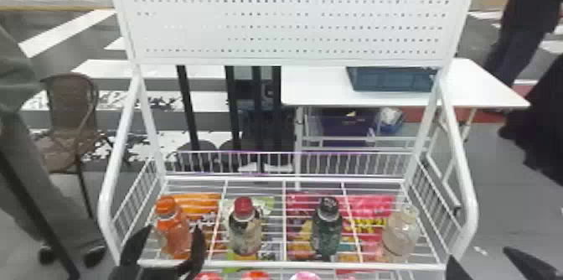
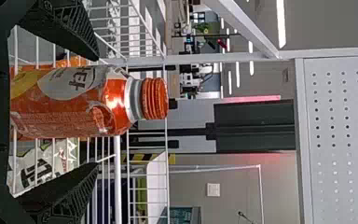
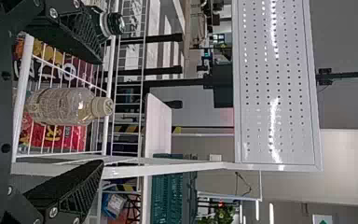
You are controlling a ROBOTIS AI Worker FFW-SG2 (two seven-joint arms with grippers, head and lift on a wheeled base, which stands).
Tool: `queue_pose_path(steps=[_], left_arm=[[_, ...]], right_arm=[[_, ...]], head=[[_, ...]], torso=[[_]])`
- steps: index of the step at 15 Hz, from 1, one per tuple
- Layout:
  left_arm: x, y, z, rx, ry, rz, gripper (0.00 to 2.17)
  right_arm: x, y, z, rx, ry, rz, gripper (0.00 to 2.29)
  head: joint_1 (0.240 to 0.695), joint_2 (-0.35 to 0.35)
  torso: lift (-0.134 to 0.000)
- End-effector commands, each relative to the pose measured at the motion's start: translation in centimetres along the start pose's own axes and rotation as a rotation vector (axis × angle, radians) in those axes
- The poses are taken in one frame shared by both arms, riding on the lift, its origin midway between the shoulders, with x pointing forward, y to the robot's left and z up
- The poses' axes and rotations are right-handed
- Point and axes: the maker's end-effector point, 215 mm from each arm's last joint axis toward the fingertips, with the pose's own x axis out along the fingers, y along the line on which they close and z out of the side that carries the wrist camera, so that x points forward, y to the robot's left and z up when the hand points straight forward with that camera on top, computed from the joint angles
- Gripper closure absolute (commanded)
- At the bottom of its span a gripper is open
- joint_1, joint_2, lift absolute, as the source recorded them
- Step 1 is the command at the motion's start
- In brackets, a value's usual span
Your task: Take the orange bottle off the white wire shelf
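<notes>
4 bottles [image 1: 245,235] on the upper tier [image 1: 293,265], 1 perforated panel [image 1: 293,19], 1 chair [image 1: 72,97], 1 white table [image 1: 316,86].

The black-capped bottle [image 1: 327,231] stands upright with a red-capped bottle [image 1: 245,231] to its left and a clear, pale-capped bottle [image 1: 401,235] to its right. Lower than it lie a pink packet [image 1: 375,204] to its right and an orange packet [image 1: 203,204] well to its left. Beyond it are a white worktop [image 1: 318,90] bearing a blue crate [image 1: 389,81] and, far left, a brown chair [image 1: 69,97].
</notes>
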Motion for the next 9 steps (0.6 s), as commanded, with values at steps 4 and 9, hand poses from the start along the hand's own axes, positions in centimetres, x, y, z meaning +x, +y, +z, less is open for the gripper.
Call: queue_pose_path(steps=[4,9], left_arm=[[2.9,0.3,-0.2,0.001,0.005,-0.002,0.09],[4.1,0.8,-0.7,-0.001,0.015,0.007,0.12]], right_arm=[[0.3,0.4,-0.7,0.0,0.009,0.006,0.14],[0.5,0.8,-0.9,0.001,0.01,0.012,0.14]], head=[[0.499,0.0],[0.499,0.0]], torso=[[0.0],[0.0]])
